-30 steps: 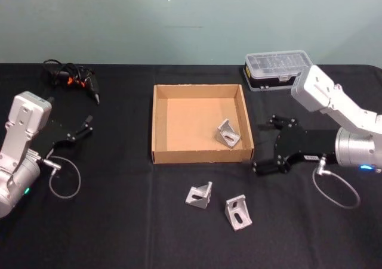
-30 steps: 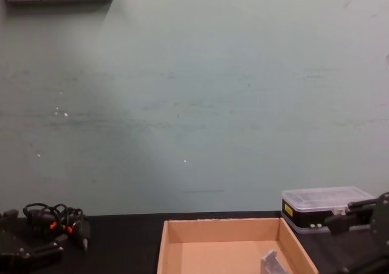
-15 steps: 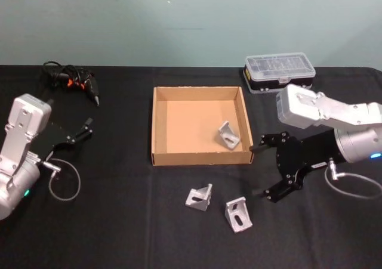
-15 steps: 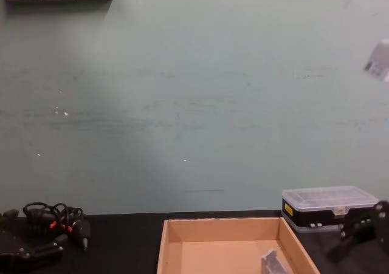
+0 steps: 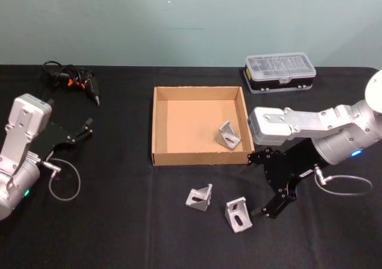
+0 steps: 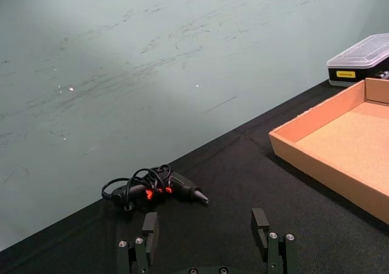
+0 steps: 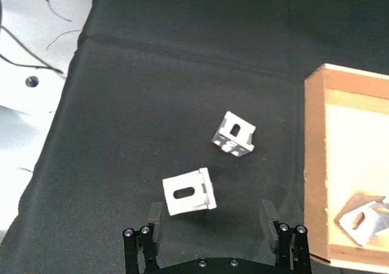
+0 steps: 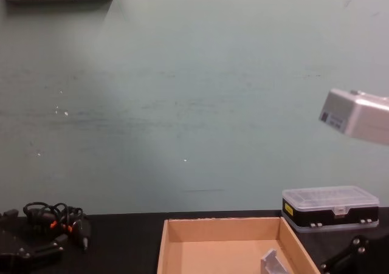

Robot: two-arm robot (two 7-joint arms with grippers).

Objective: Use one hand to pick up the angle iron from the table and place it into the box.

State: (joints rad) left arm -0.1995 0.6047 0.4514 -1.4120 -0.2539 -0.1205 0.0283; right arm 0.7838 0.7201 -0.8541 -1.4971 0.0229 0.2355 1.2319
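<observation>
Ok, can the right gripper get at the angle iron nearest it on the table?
Probably yes. The right gripper is open beside that angle iron, with only table between them; the second angle iron and the box lie off its path. The left gripper sits parked far left.

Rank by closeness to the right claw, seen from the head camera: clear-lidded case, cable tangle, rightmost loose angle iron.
1. Rightmost loose angle iron, just left of the right claw, at the front.
2. Clear-lidded case, back right.
3. Cable tangle, far back left.
</observation>
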